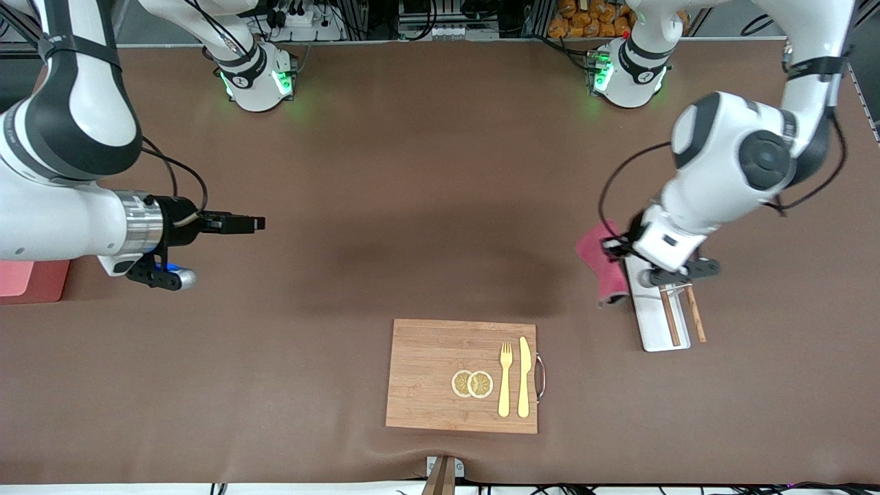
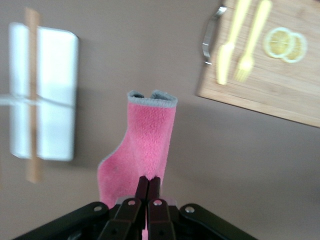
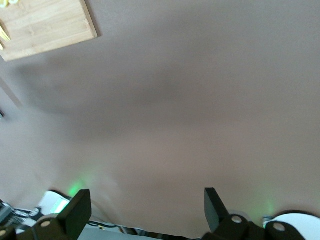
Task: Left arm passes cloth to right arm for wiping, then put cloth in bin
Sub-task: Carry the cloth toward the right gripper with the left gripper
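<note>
The dark pink cloth (image 1: 603,267) hangs from my left gripper (image 1: 615,249) above the table, beside the white tray (image 1: 658,317). In the left wrist view the fingers (image 2: 142,187) are pinched shut on the cloth's upper edge (image 2: 144,142), and the cloth hangs down freely. My right gripper (image 1: 249,223) is up over bare table toward the right arm's end, open and empty; its fingers (image 3: 79,212) stand wide apart in the right wrist view. A corner of the salmon-pink bin (image 1: 27,280) shows at the table's edge under the right arm.
The white tray holds brown chopsticks (image 1: 670,315). A wooden cutting board (image 1: 426,375) lies near the front edge with lemon slices (image 1: 471,383), a yellow fork (image 1: 505,378) and a yellow knife (image 1: 524,377). The board also shows in the left wrist view (image 2: 280,90).
</note>
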